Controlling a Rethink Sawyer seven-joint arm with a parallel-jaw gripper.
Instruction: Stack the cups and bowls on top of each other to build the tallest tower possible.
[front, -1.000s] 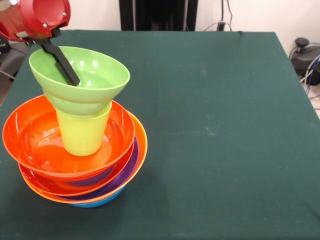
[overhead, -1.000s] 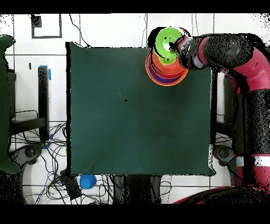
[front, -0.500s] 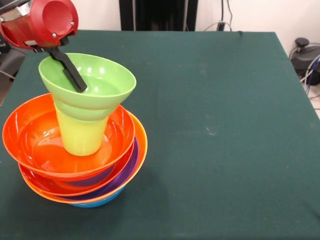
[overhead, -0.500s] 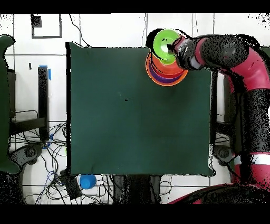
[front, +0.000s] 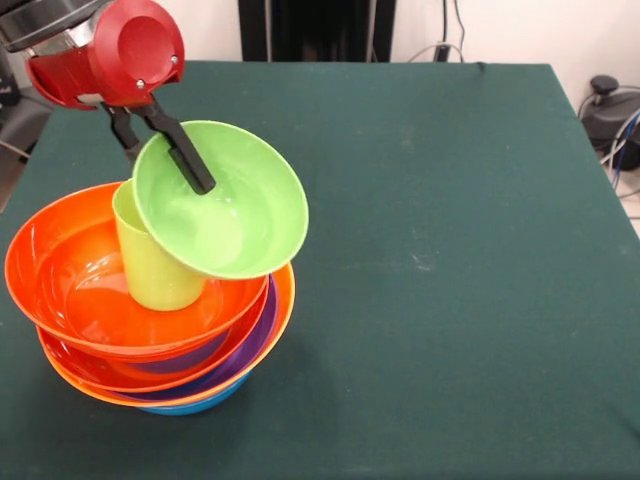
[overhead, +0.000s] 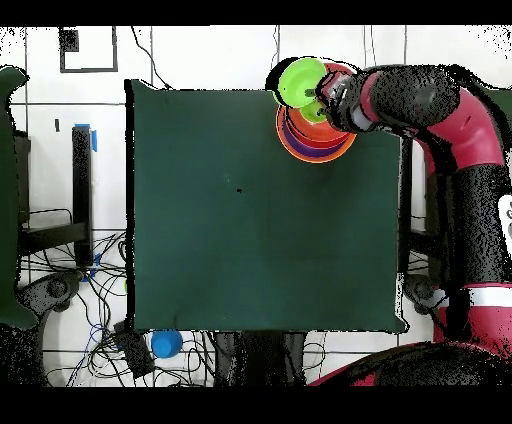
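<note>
Bowls (front: 150, 330) sit nested in a tower just below the gripper (front: 165, 150), with the lime-green cup (front: 150, 265) standing in the top orange one; the gripper's fingers still hold the small green bowl (front: 225, 205), which leans steeply tilted against the cup's mouth. Capping the cup looks like the step in hand; next, I'd say, the bowl must be levelled and centred over the cup.

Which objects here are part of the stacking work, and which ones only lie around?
Part of the job:
- small green bowl, tilted, still held by the open pincer
- lime-green cup
- tower of nested bowls

Lying about:
- cables on the floor
- blue ball on the floor
</note>
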